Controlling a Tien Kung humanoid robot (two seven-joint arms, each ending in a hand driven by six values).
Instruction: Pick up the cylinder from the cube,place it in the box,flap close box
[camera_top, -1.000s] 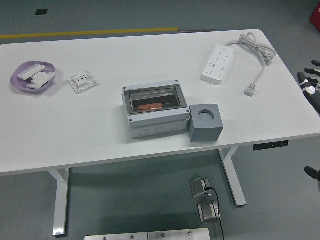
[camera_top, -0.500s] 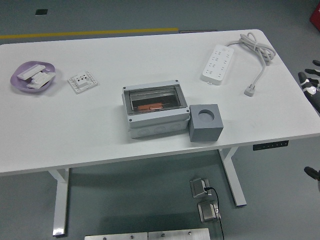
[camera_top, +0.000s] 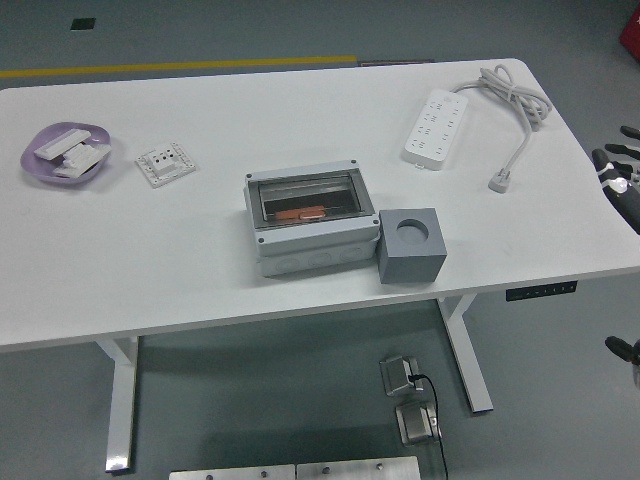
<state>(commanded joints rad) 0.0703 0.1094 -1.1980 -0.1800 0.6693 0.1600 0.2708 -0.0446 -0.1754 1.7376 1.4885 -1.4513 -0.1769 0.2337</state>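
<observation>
A grey box (camera_top: 312, 225) with a clear flap stands at the middle of the white table (camera_top: 200, 260). The flap looks lowered over it. An orange cylinder (camera_top: 301, 212) lies inside, seen through the flap. A grey cube (camera_top: 411, 246) with an empty round hole in its top stands against the box's right side. My right hand (camera_top: 618, 168) is at the picture's right edge, beyond the table's right end, fingers spread and holding nothing. It is far from the box and cube.
A white power strip (camera_top: 437, 127) with a coiled cable lies at the back right. A white socket plate (camera_top: 165, 163) and a purple dish (camera_top: 64, 154) holding white parts lie at the back left. Equipment sits on the floor below the table (camera_top: 408, 395).
My right hand has shifted slightly at the right edge. The box, cylinder and cube have not moved.
</observation>
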